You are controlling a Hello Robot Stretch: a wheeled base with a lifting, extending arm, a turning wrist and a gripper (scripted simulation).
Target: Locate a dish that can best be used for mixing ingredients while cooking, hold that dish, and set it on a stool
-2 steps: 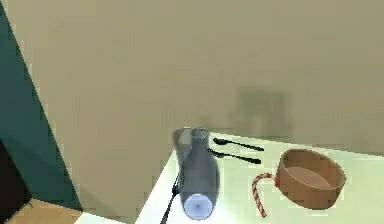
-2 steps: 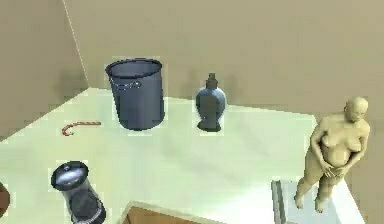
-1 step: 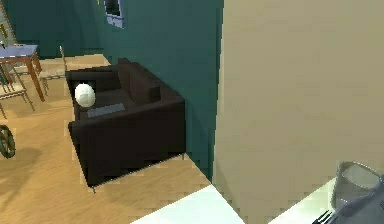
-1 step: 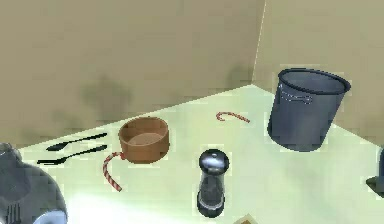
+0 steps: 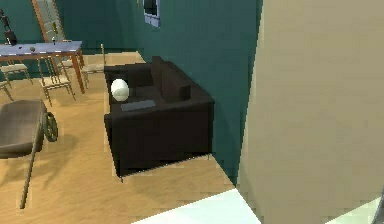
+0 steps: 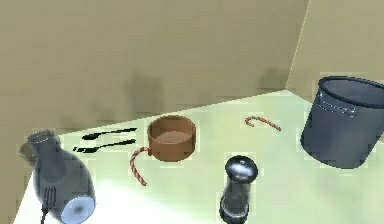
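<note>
A round brown bowl [image 6: 172, 139] stands upright on the pale green tabletop [image 6: 250, 150], near the middle of the arm side view. Dark cutlery [image 6: 103, 140] lies just left of the bowl, and a red and white candy cane [image 6: 138, 167] lies at the bowl's lower left.
On the same tabletop stand a dark grey pot [image 6: 345, 120] at the right, a black pepper mill [image 6: 238, 188] in front and a grey vase [image 6: 62, 180] at the left; a second candy cane [image 6: 262, 122] lies between bowl and pot. A dark sofa [image 5: 158, 118] holding a white ball [image 5: 120, 89], a table with chairs [image 5: 42, 55] and a beige wall [image 5: 320, 110] are ahead.
</note>
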